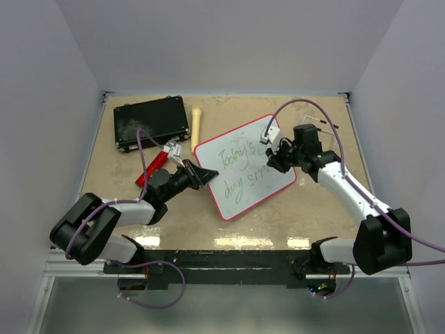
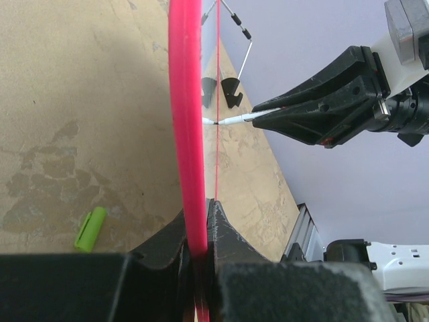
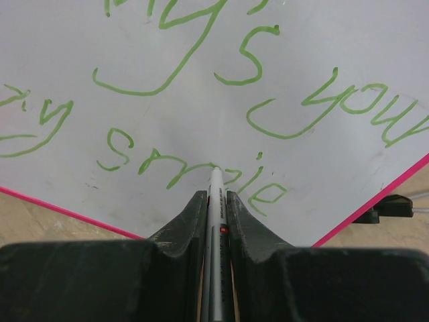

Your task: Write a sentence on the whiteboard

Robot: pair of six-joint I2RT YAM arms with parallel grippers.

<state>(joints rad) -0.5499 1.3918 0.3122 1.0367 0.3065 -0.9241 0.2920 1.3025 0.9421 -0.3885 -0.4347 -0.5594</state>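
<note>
**Whiteboard** (image 1: 208,154): white, with a pink-red rim and rounded corners. It is held askew above the middle of the table (image 1: 278,223), right of the black case (image 1: 151,123).

**Left claw** (image 1: 208,175): clamped on the board's left rim, one finger on each face. The board runs straight ahead of the claw and appears edge-on in the left wrist view.

**Right claw** (image 1: 273,158): over the board's right part, closed on a marker (image 3: 216,180) gripped lengthwise. The marker tip points forward and touches the white surface.

**Sentence** (image 1: 240,163): green cursive in two lines, beginning "Today's". The lower line ends "smile", and the marker tip rests at that word, just ahead of the right claw.

**Also present:**
- red-handled tool (image 1: 154,167), between the case and the board
- pale stick (image 1: 197,125), just right of the case, far side
- green cap (image 2: 90,228), on the table under the board
</note>
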